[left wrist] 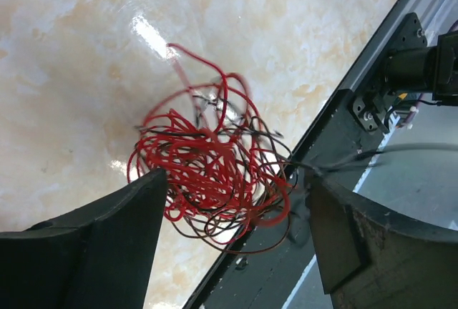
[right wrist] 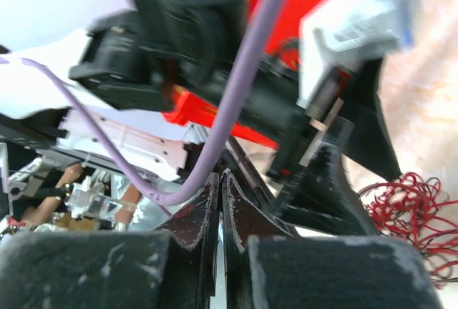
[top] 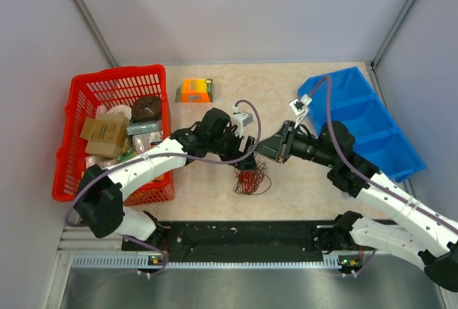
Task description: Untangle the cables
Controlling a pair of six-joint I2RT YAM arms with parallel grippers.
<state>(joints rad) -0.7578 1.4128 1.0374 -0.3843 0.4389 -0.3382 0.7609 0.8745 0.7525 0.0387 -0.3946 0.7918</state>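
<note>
Left gripper (left wrist: 237, 184) stands wide open, straddling the tangled red and dark cables (left wrist: 207, 173) on the marbled table (left wrist: 71, 73). Right gripper (right wrist: 220, 184) is pressed shut nearby; any pinched wire is unclear.

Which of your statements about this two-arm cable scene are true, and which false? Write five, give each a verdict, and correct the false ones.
1. The cables lie on the table between the two arms. True.
2. The left end effector has its jaws pressed together. False: they stand wide apart, with the bundle between the fingers.
3. The right end effector is shut. True.
4. The red basket is empty. False: it holds several packages.
5. The blue bin stands on the robot's left. False: it is on the right; the basket is on the left.
</note>
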